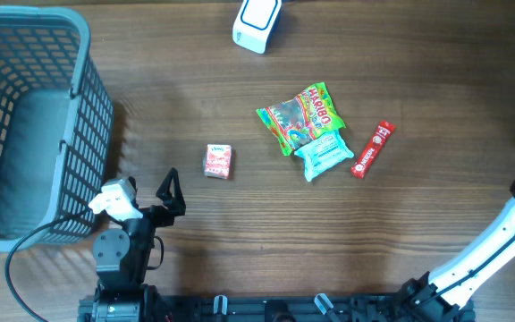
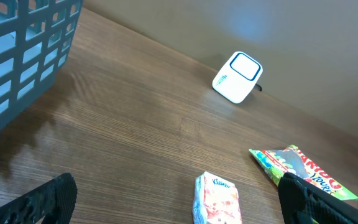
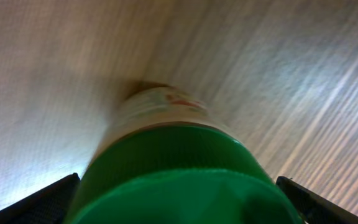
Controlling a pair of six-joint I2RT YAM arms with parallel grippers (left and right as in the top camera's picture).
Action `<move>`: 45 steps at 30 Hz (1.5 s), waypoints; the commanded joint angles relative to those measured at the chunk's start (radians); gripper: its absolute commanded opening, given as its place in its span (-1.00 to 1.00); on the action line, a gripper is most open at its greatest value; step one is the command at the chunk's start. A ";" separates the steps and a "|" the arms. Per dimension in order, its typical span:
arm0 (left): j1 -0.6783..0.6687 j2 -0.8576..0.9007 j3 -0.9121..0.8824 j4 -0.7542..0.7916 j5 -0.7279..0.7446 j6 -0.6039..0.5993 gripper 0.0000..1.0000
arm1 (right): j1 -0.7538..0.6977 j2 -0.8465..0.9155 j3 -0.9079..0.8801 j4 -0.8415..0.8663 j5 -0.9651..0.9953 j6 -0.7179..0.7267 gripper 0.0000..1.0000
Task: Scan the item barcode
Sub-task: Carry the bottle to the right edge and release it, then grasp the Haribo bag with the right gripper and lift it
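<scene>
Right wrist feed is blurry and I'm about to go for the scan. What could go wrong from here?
1. The green-capped bottle nearly fills the gap inside the open right gripper, and that view is blurred; withdrawing could tip it.
2. The Haribo bag and the light-blue packet overlap; lifting either may drag the other.
3. The scanner stands at the far edge of the table, a long reach.

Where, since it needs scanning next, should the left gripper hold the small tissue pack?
Grip the tissue pack across its two long sides, from above: it lies flat and alone, and the open left gripper is nearest.
</scene>
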 commanded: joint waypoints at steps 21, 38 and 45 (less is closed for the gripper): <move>0.008 -0.005 -0.006 -0.003 0.012 -0.020 1.00 | 1.047 -0.447 -0.465 0.095 -0.402 0.486 0.89; 0.008 -0.005 -0.006 -0.003 0.012 -0.020 1.00 | 1.097 -0.103 -0.470 0.373 -0.236 0.782 -0.91; 0.008 -0.005 -0.006 -0.003 0.012 -0.020 1.00 | 1.028 -0.334 -0.441 0.335 -0.953 0.085 -0.92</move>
